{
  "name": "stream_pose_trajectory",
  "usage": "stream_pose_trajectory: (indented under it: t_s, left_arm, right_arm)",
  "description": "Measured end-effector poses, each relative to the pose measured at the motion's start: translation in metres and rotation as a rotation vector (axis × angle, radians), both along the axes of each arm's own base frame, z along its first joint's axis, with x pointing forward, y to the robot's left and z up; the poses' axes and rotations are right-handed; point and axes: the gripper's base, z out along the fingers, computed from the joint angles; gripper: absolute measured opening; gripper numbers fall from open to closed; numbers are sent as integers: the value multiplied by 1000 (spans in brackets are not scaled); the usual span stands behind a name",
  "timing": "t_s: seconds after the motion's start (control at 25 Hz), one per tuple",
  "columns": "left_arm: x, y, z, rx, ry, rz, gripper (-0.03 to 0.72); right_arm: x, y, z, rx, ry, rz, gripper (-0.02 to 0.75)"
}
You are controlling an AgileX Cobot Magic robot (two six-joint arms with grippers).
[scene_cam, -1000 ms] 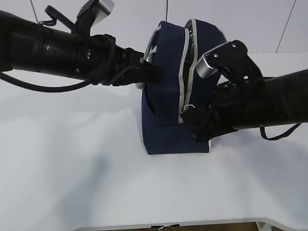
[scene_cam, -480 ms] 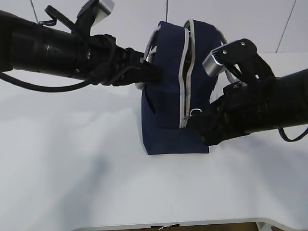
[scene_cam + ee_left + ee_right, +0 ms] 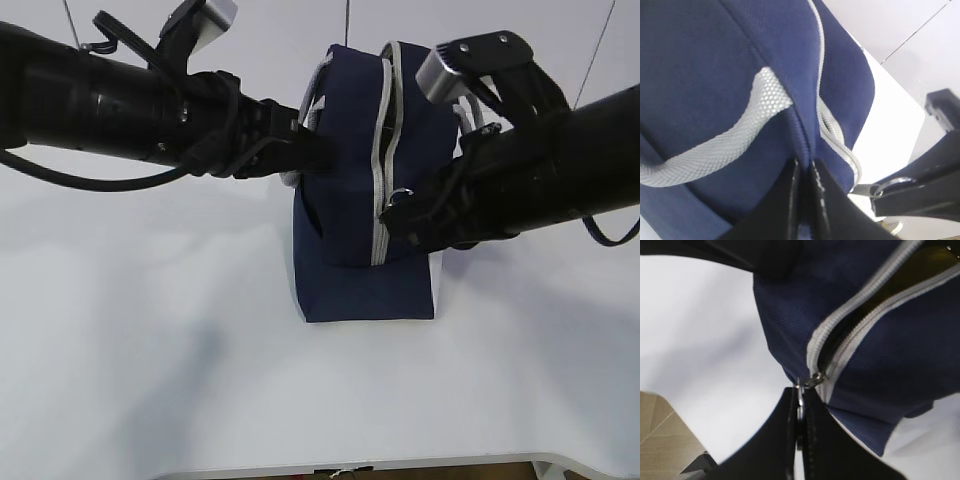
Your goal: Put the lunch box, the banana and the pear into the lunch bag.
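Note:
The navy lunch bag (image 3: 345,180) stands upright at the table's middle, with a grey zipper (image 3: 380,150) running down its near face. My left gripper (image 3: 310,150) is shut on a fold of the bag's navy fabric (image 3: 802,150) beside the grey webbing handle (image 3: 730,145). My right gripper (image 3: 400,215) is shut on the zipper's ring pull (image 3: 800,390), partway down the bag; the zipper gapes open past the slider in the right wrist view. The lunch box is out of view; something yellowish, likely fruit, shows inside the bag through the open zipper.
The white table (image 3: 150,330) runs around the bag to its front edge (image 3: 400,465). A white wall stands behind. Both black arms reach in from the sides at bag height.
My right gripper has risen with the ring pull, from low on the bag to about mid-height. The bag's top opening has narrowed. My left gripper has kept its hold in place.

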Motion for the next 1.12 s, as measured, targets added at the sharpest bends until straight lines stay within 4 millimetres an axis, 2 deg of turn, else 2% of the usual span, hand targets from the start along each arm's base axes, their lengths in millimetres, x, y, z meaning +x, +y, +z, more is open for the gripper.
stream_pose_trajectory:
  t_s: [0.2,0.48,0.8,1.12]
  left_arm:
    - [0,0,0,0,0,0,-9]
    - [0,0,0,-3,2,2,-9]
    - [0,0,0,5,-3,-3,-9]
    - [-1,0,-1,11,-6,-14,-9]
  right_arm:
    - [3,-2,12,-52,25,-20,18]
    - [12,-2,44,-85,3,-36,18]
    - [36,5,45,-121,63,-73,18]
    - [41,3,61,-155,88,-114,18]
